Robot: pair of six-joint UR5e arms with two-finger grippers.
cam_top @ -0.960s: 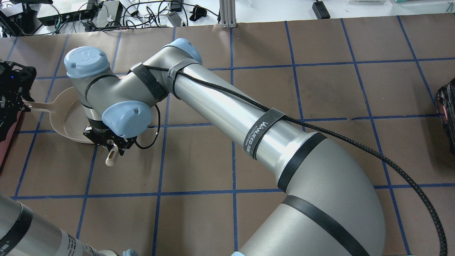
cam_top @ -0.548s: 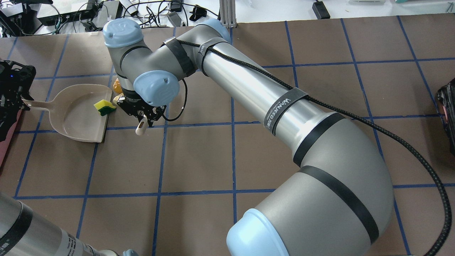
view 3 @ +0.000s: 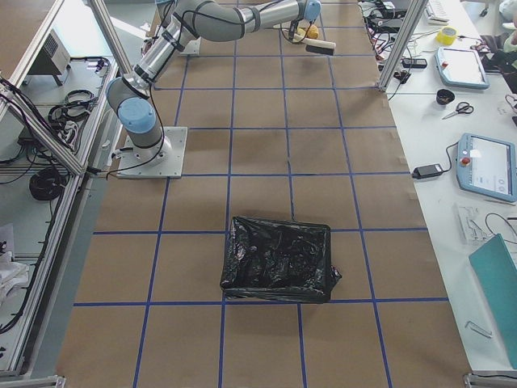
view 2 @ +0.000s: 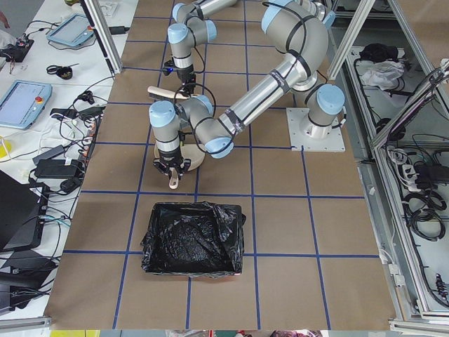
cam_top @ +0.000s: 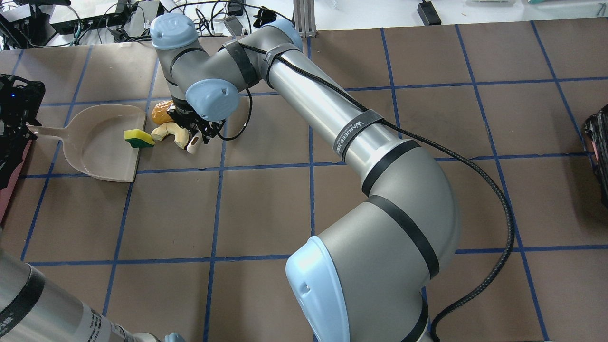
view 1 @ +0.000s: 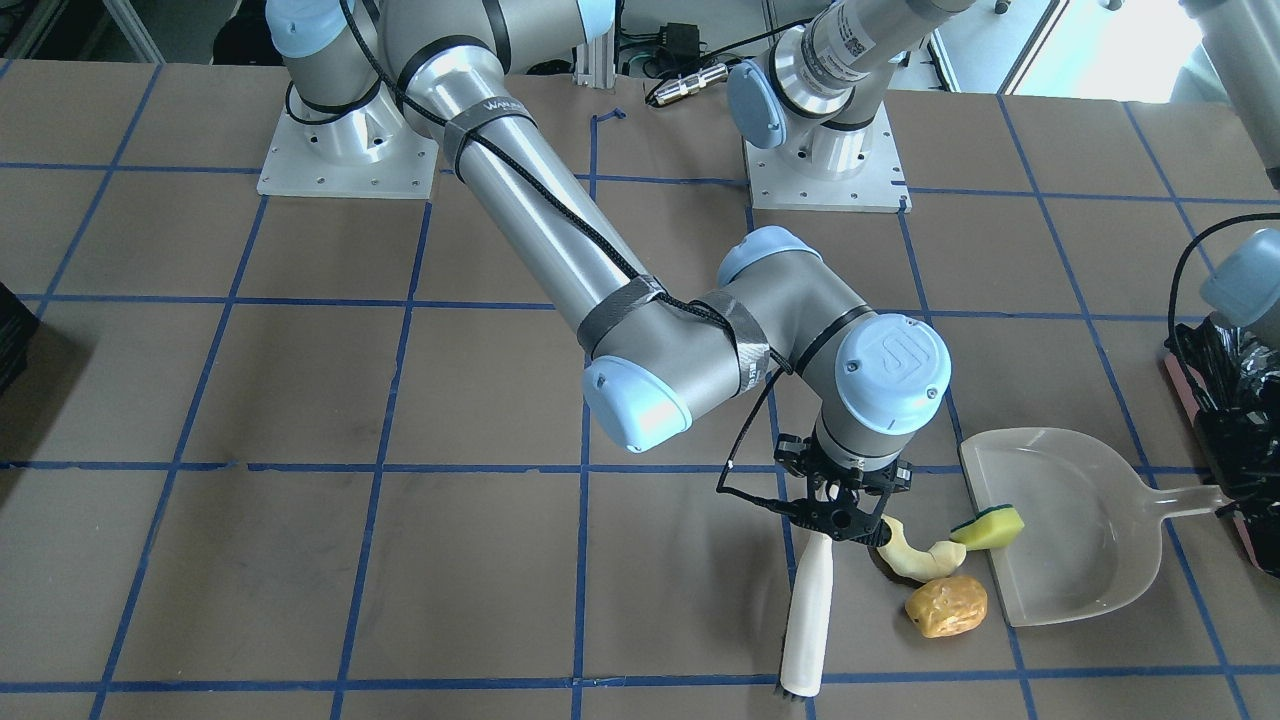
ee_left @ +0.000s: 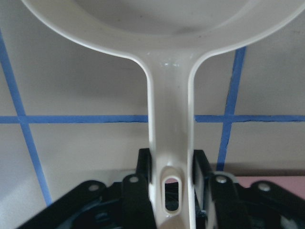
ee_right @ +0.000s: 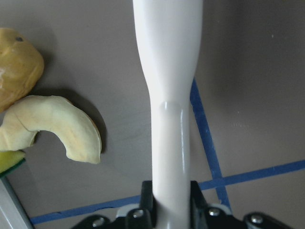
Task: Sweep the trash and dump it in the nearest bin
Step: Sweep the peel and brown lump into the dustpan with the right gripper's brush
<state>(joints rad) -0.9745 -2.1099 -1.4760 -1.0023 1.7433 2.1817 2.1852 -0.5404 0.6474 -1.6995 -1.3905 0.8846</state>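
My right gripper (cam_top: 195, 134) is shut on the white brush handle (view 1: 808, 618) and holds the brush low over the table; the close-up shows it in the right wrist view (ee_right: 169, 202). Beside it lie the cream curved slice (cam_top: 170, 133) and the golden-brown potato piece (cam_top: 161, 112). The yellow-and-green sponge wedge (cam_top: 137, 137) rests on the dustpan's lip. My left gripper (ee_left: 170, 167) is shut on the handle of the white dustpan (cam_top: 92, 145), which is tilted, its handle raised off the table. The pink-sided bin (view 2: 193, 239) with its black bag stands just left of the dustpan.
A second black-bagged container (view 3: 279, 271) stands at the table's far right end. The right arm's long forearm (cam_top: 332, 123) stretches across the middle of the table. Cables and electronics (cam_top: 118, 19) lie beyond the far edge.
The right arm has swung away from over the dustpan, carrying the brush farther and to the right. The three scraps, hidden before, now show, with the sponge on the pan's lip.
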